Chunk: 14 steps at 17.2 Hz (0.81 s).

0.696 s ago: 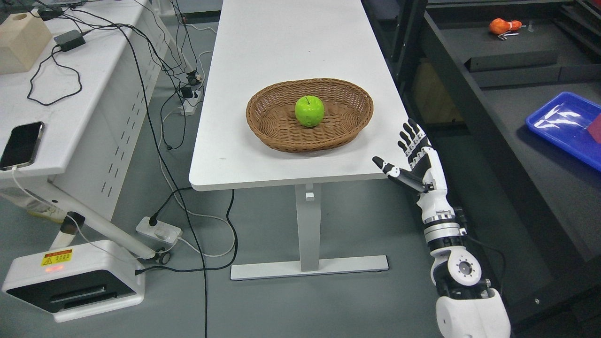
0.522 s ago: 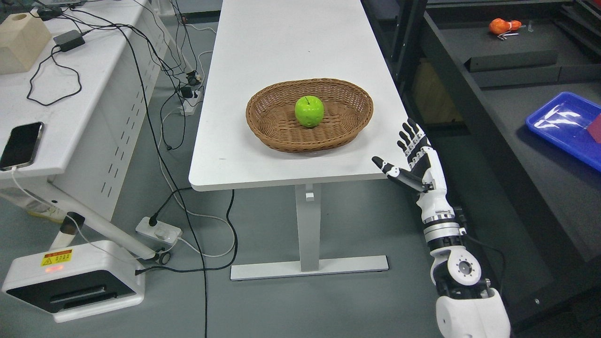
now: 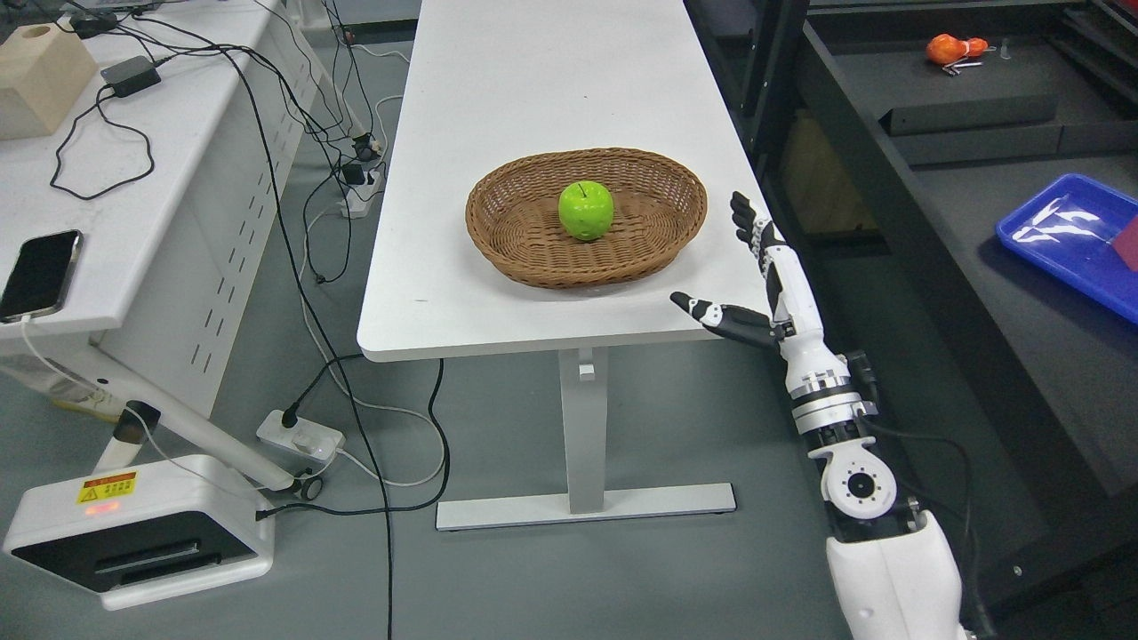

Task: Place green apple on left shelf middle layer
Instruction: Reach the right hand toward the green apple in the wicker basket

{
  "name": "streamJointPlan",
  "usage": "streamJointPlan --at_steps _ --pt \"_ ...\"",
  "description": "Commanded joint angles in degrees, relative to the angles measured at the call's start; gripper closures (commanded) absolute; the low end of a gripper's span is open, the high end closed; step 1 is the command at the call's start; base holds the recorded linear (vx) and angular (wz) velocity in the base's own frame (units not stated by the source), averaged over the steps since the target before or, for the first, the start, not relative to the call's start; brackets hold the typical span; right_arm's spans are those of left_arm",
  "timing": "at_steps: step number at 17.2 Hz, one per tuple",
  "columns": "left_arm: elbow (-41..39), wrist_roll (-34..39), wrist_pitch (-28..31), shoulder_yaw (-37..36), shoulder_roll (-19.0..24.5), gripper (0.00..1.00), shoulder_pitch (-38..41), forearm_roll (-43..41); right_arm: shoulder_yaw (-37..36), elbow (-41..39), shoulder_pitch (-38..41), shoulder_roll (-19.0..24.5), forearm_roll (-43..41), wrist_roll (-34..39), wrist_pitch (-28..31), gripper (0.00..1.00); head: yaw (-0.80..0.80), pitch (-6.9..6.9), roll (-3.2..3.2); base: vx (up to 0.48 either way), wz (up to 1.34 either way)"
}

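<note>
A green apple (image 3: 586,211) sits upright in the middle of a brown wicker basket (image 3: 533,258) on the white table (image 3: 533,80). My right hand (image 3: 725,267) is at the table's front right corner, just right of the basket and apart from it. It is open, with the thumb stretched out left over the table edge and the fingers pointing up and away. It holds nothing. The left arm is out of view.
A dark shelf unit (image 3: 898,204) stands at the right with a blue tray (image 3: 1062,240) and an orange object (image 3: 951,48) on its levels. A second white desk (image 3: 98,178) at the left carries a phone (image 3: 37,275), cables and a wooden block (image 3: 36,76). Power strips and a white machine (image 3: 142,529) lie on the floor.
My right hand has risen and moved left toward the basket, turning edge-on to the camera. The apple and basket have not moved.
</note>
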Motion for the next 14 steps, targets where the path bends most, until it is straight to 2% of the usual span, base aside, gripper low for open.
streamJointPlan --at_steps 1,4,6,7,9,11,13,14 --pt "-0.03 0.02 0.04 0.0 1.0 0.0 0.0 0.0 3.7 -3.14 -2.64 -6.5 14.76 -0.28 -7.66 0.0 0.0 0.0 0.0 0.0 0.0" --pt "0.06 0.02 0.04 0.0 1.0 0.0 0.0 0.0 5.63 -3.05 -4.04 -5.63 14.59 2.25 -1.11 0.0 0.0 0.0 0.0 0.033 -0.04" --pt "0.06 0.02 0.04 0.0 1.0 0.0 0.0 0.0 6.33 -3.05 -6.76 -4.05 14.84 3.05 0.4 0.0 0.0 0.0 0.0 0.068 -0.09" --pt "-0.03 0.02 0.04 0.0 1.0 0.0 0.0 0.0 9.03 -2.79 -8.42 -3.78 16.15 4.53 0.49 0.0 0.0 0.0 0.0 0.068 -0.09" --pt "-0.03 0.02 0.04 0.0 1.0 0.0 0.0 0.0 15.89 -0.17 -13.17 -3.78 21.67 10.93 1.63 0.0 0.0 0.0 0.0 0.079 -0.1" --pt "-0.03 0.02 0.04 0.0 1.0 0.0 0.0 0.0 19.5 1.78 -15.46 -3.86 26.17 17.35 1.64 0.0 0.0 0.0 0.0 0.107 -0.13" --pt "-0.03 0.02 0.04 0.0 1.0 0.0 0.0 0.0 22.41 2.74 -17.3 -4.22 26.8 22.54 1.64 0.0 0.0 0.0 0.0 0.127 -0.13" --pt "0.06 0.02 0.04 0.0 1.0 0.0 0.0 0.0 22.33 6.41 -20.62 -3.87 26.45 23.26 1.9 0.0 0.0 0.0 0.0 0.166 -0.09"
